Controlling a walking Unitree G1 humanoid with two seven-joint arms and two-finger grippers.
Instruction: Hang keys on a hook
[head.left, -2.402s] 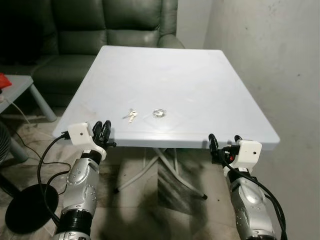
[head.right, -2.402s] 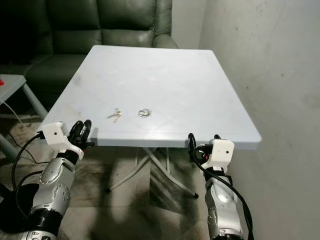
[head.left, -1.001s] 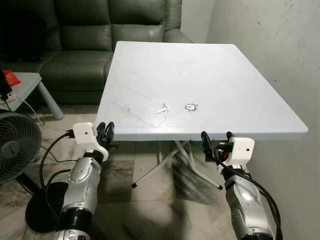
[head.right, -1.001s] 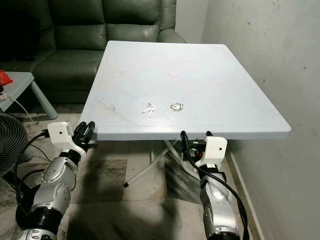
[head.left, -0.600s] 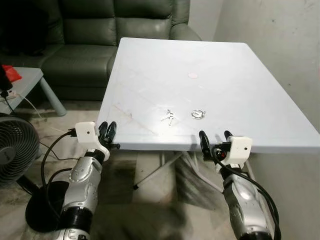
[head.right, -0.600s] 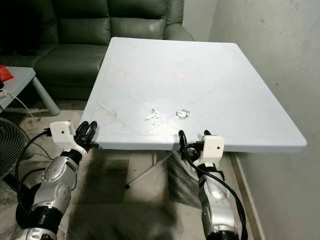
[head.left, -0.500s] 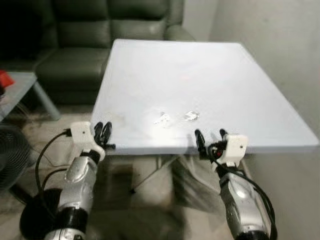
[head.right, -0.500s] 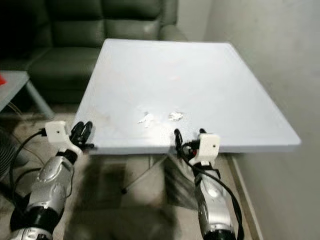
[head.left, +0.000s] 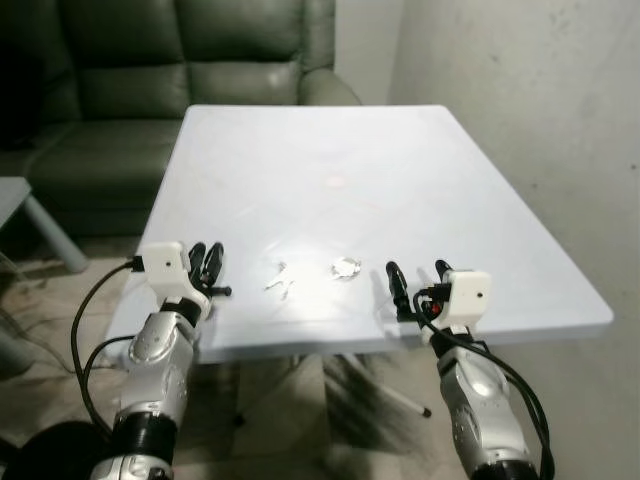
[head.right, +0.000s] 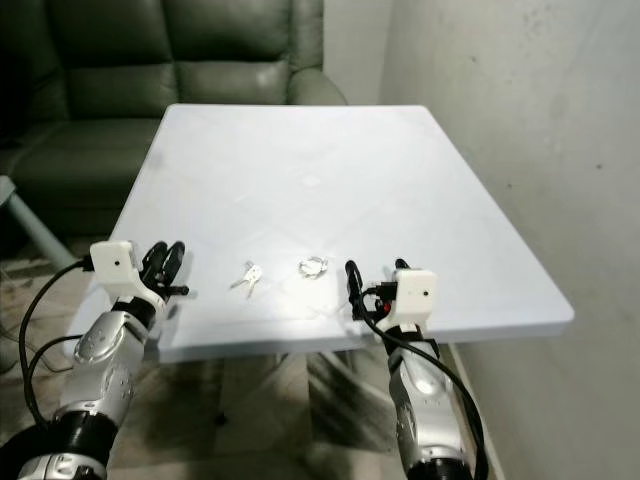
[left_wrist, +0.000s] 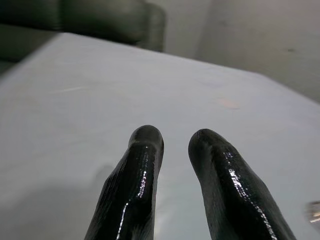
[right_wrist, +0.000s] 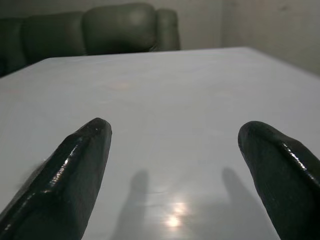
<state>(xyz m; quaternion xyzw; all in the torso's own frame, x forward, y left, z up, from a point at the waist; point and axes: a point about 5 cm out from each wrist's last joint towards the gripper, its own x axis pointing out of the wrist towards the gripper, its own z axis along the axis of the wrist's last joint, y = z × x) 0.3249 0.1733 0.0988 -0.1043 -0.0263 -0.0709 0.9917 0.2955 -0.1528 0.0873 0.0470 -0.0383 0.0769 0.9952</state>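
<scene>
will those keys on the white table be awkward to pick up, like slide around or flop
The keys lie flat on the smooth, glossy white table, so they would probably skid if nudged. They look small and thin, so likely light. As loosely joined pieces they would probably dangle once lifted.

**White table, two small metal items near its front edge**

A white rectangular plastic table (head.left: 420, 180) stands beside a pale wall, its far end toward a dark sofa. On it, near the front edge, lie a small bunch of silver keys (head.left: 279, 281) and, just beside them, a small silver metal ring (head.left: 346, 267), apart.
</scene>
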